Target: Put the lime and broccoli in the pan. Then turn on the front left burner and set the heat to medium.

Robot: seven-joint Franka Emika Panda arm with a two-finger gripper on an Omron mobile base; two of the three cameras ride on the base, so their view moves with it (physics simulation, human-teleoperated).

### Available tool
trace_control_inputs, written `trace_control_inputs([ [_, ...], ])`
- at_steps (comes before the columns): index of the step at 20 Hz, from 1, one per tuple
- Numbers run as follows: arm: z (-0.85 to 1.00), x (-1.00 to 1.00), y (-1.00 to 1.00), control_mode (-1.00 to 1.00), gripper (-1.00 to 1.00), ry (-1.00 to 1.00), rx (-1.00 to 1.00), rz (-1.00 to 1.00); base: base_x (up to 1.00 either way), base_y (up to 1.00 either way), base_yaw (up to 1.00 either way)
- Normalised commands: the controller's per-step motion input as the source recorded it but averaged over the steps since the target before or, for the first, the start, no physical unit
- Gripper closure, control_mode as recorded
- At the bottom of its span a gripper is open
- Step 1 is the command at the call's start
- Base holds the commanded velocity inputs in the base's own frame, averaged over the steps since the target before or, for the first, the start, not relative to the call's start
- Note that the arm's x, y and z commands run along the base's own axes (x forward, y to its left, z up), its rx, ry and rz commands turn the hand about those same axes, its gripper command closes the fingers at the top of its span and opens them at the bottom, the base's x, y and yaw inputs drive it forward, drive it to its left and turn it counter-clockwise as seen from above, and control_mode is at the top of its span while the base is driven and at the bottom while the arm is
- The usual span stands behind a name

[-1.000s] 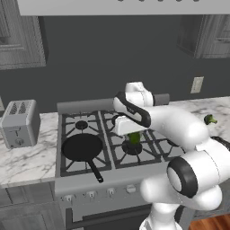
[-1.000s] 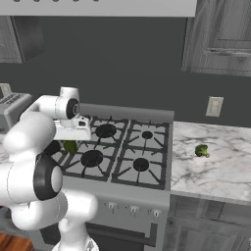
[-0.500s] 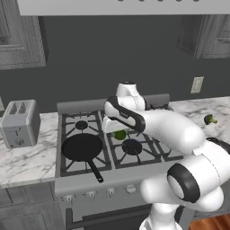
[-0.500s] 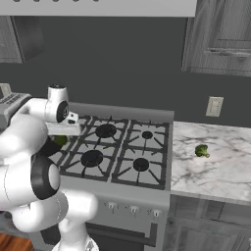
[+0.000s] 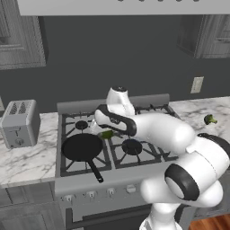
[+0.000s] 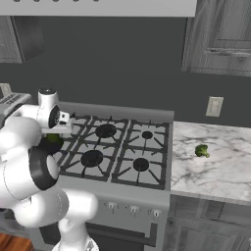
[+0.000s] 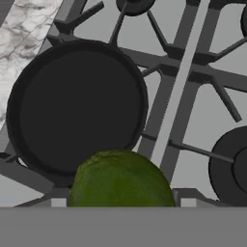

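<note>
Gripper [image 5: 106,130] holds the lime [image 7: 120,179] above grey stove grates [image 5: 134,155] beside the pan [image 5: 82,148].

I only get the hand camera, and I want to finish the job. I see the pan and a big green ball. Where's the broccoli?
Observer: The broccoli lies on the marble counter right of the stove, apart from everything.
Operator: Is the green ball over the pan?
Observer: Not quite, it seems. The lime hangs in the gripper near the right rim of the pan.
Operator: Anything on the other side?
Observer: A toaster stands on the left counter.
</note>
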Motion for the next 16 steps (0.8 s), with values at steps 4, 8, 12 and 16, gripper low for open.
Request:
trace_control_inputs([
  [4,-0.03,0.23,0.37,-1.00,1.00,0.03,-0.04,0.00,0.00,0.00,0.00],
  [8,-0.08,0.26,0.36,-1.00,1.00,0.00,-0.03,0.00,0.00,0.00,0.00],
  [12,-0.02,0.19,0.23,-1.00,1.00,0.00,-0.04,0.00,0.00,0.00,0.00],
  [16,-0.14,0.10,0.09,-1.00,1.00,0.00,-0.06,0.00,0.00,0.00,0.00],
])
